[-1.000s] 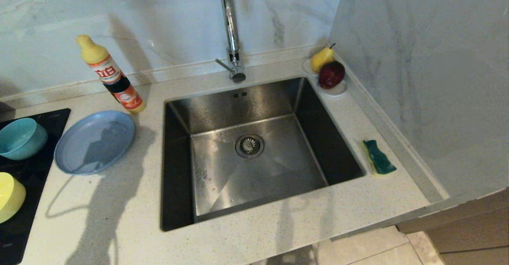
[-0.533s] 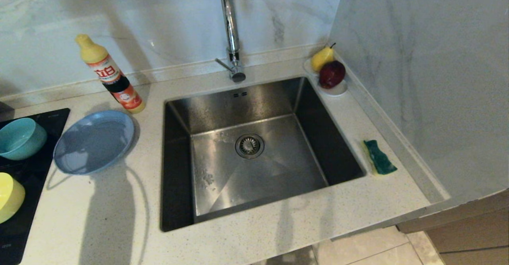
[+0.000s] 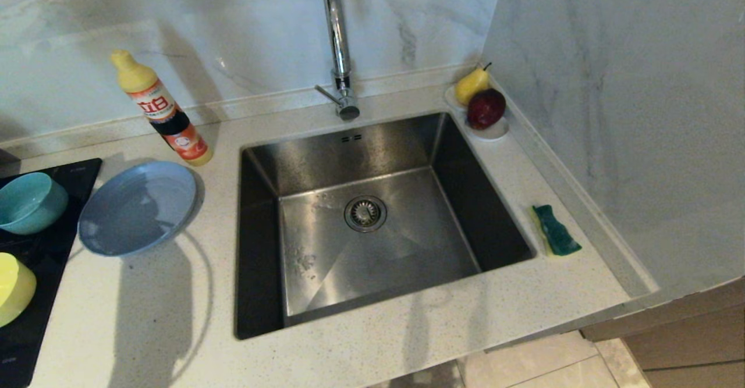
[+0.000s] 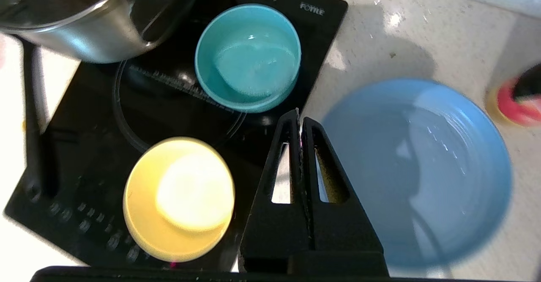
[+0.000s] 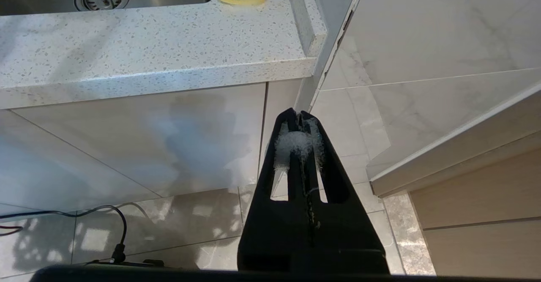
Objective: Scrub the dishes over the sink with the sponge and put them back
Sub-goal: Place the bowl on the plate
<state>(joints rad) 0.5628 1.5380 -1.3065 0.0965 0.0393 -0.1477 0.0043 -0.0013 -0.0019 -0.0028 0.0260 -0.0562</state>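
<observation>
A grey-blue plate (image 3: 138, 207) lies on the counter left of the steel sink (image 3: 407, 248). The teal bowl (image 3: 29, 202) and the yellow bowl (image 3: 14, 286) stand on the black hob at the far left. On the counter right of the sink lies the sponge (image 3: 556, 230), green side up. Neither gripper shows in the head view. In the left wrist view my left gripper (image 4: 300, 119) hangs shut and empty above the hob's edge, between the yellow bowl (image 4: 179, 197), the teal bowl (image 4: 249, 58) and the plate (image 4: 418, 168). My right gripper (image 5: 300, 113) is shut, parked in front of the counter by the cabinet, foam on its fingers.
A tall chrome tap (image 3: 337, 45) rises behind the sink. A detergent bottle (image 3: 163, 109) stands behind the plate. A white saucer with a pear and an apple (image 3: 480, 106) sits at the sink's back right corner. A steel pot (image 4: 76, 15) stands on the hob beyond the teal bowl.
The arm's shadow has shifted but still lies partly on the plate. The dishes, the sponge and the bottle have not moved.
</observation>
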